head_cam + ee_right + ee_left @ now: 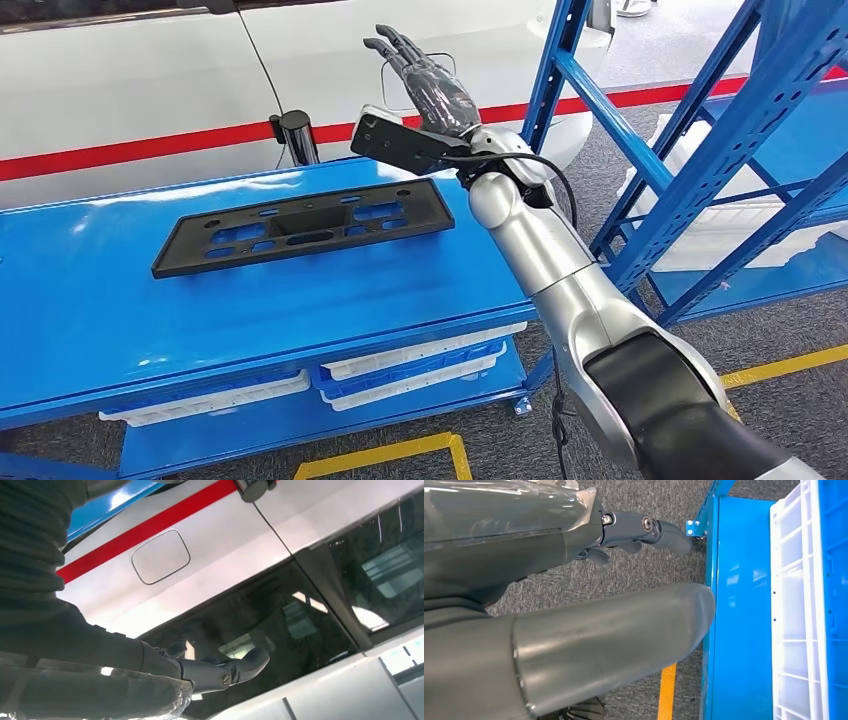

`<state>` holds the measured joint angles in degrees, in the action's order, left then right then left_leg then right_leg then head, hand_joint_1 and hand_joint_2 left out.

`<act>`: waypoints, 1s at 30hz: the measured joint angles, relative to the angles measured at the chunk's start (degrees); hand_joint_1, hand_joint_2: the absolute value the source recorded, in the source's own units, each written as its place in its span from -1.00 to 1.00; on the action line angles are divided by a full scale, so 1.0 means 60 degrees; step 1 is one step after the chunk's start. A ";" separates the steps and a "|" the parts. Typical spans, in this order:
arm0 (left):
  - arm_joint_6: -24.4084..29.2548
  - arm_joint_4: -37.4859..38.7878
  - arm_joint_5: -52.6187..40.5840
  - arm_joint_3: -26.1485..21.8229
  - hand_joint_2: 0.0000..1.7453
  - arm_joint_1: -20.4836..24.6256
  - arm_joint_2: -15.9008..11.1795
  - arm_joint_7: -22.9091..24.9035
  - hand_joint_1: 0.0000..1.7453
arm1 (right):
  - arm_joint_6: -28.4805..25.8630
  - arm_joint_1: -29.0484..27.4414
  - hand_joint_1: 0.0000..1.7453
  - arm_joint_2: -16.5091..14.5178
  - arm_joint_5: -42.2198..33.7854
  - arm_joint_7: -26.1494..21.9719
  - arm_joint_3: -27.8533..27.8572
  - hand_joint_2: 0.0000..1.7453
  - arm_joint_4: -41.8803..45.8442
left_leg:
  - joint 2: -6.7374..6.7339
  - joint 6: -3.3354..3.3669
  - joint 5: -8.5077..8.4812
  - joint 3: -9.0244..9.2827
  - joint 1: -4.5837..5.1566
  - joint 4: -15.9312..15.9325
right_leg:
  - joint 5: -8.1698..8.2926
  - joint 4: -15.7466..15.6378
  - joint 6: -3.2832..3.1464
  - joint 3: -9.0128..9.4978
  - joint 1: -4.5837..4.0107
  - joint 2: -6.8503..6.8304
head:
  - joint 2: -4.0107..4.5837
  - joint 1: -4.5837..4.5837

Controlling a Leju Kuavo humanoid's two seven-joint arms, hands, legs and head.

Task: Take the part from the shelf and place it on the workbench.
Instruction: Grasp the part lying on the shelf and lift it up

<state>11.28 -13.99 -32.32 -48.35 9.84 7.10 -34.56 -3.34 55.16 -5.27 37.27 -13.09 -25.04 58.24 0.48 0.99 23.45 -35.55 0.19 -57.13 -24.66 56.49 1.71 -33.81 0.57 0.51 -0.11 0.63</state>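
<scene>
Blue and glossy, the counter (100,300) fills the left of the head view, with a white car body bearing a red stripe (130,150) close behind it. White trays (420,365) sit on its lower deck.

We find the part (305,225), a long black perforated plate, lying flat on the counter top, clear of any hand. Its long axis runs across the counter, left end slightly nearer us. We judge the placing done.

Right of the part, our right hand (425,80) is raised above the counter's far right corner, fingers spread and upward, holding nothing. The part lies down and to the left of it, well apart. The right wrist view shows fingers (235,667) loosely extended against the car window, empty.

Our left hand (639,530) hangs low beside the counter's lower deck, over grey carpet; fingers partly curled, nothing in them. The right hand is the nearer to the part.

Farthest right stands the blue shelf (690,180), with white trays on its decks. A yellow floor line (790,365) runs below.
</scene>
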 joint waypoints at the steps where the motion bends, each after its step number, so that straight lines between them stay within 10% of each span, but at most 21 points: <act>1: 0.0026 0.0000 -0.0002 0.0000 -1.00 0.0000 0.0006 0.0006 -1.00 | 0.0035 -0.0109 -1.00 0.0000 0.0086 -0.0015 -0.0081 1.00 0.0058 | 0.0000 -0.0004 0.0003 0.0000 -0.0011 0.0000 | -0.0001 0.0000 -0.0001 -0.0002 0.0000 0.0000 | 0.0000 0.0000; 20: 0.0217 0.0000 -0.0298 0.0163 -1.00 0.0018 0.0209 0.0169 -1.00 | -0.0224 -0.3484 -1.00 0.0044 0.1634 0.0382 -0.2044 1.00 0.1163 | -0.0004 -0.0039 0.0027 0.0000 -0.0063 0.0002 | -0.0019 0.0000 -0.0019 -0.0012 -0.0008 0.0002 | 0.0000 0.0000; 30: 0.0334 0.0000 -0.0257 0.0270 -1.00 0.0023 0.0270 0.0197 -1.00 | -0.1331 -0.3777 -1.00 -0.0193 0.3208 0.0886 -0.2422 1.00 0.0883 | -0.0004 -0.0039 0.0029 0.0000 -0.0063 0.0003 | -0.0019 0.0000 -0.0018 -0.0009 -0.0007 0.0003 | 0.0000 0.0000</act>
<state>13.28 -13.99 -33.86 -46.73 9.98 8.72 -33.38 -11.32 32.50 -6.43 56.51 -7.77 -39.58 63.54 0.46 0.76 23.62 -35.55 -0.18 -57.11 -24.77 56.49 1.60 -33.86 0.53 0.53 -0.11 0.63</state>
